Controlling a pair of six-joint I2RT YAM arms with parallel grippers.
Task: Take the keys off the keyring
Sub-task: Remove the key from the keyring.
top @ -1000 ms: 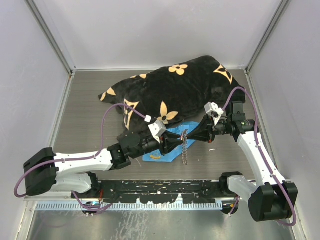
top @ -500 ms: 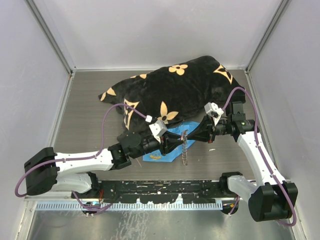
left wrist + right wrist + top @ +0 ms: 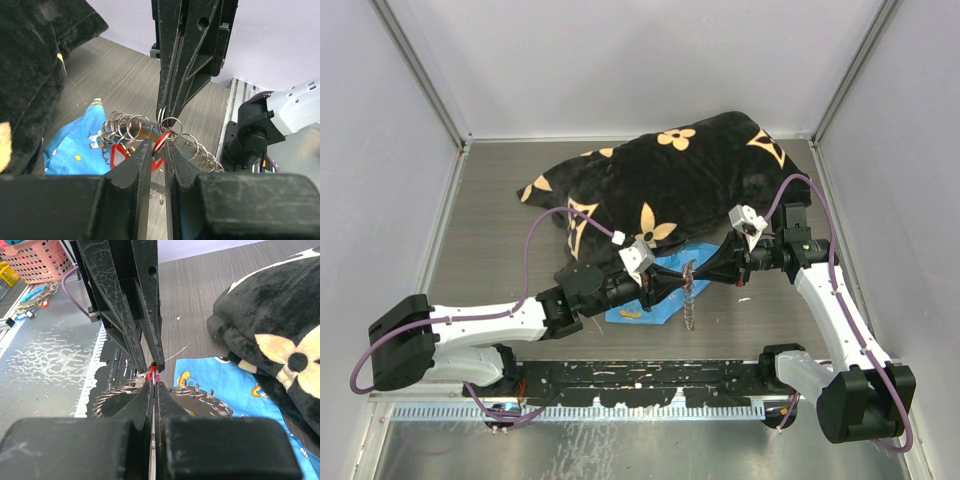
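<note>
The keyring [image 3: 690,300], a chain of silvery rings, hangs between both grippers above the blue cloth [image 3: 658,303]. My right gripper [image 3: 697,272] is shut on one ring of the keyring [image 3: 125,125]; its fingers come down from the top of the left wrist view. My left gripper [image 3: 158,146] faces it tip to tip, jaws narrow and closed on the red head of a key [image 3: 159,142]. Another red key head [image 3: 118,155] hangs lower left on the chain. From the right wrist, the shut right gripper [image 3: 153,386] meets the left fingertips [image 3: 159,362] at the red key [image 3: 152,371], the keyring [image 3: 205,395] drooping either side.
A black blanket with tan flower marks [image 3: 670,180] is heaped behind the grippers, touching the blue cloth [image 3: 240,380]. The black mounting rail [image 3: 640,380] runs along the near edge. A pink basket [image 3: 35,260] stands off the table. Grey walls [image 3: 380,150] close in the sides.
My left gripper's jaws have narrowed onto the red key head. Both arms and the hanging keyring have stayed almost in place.
</note>
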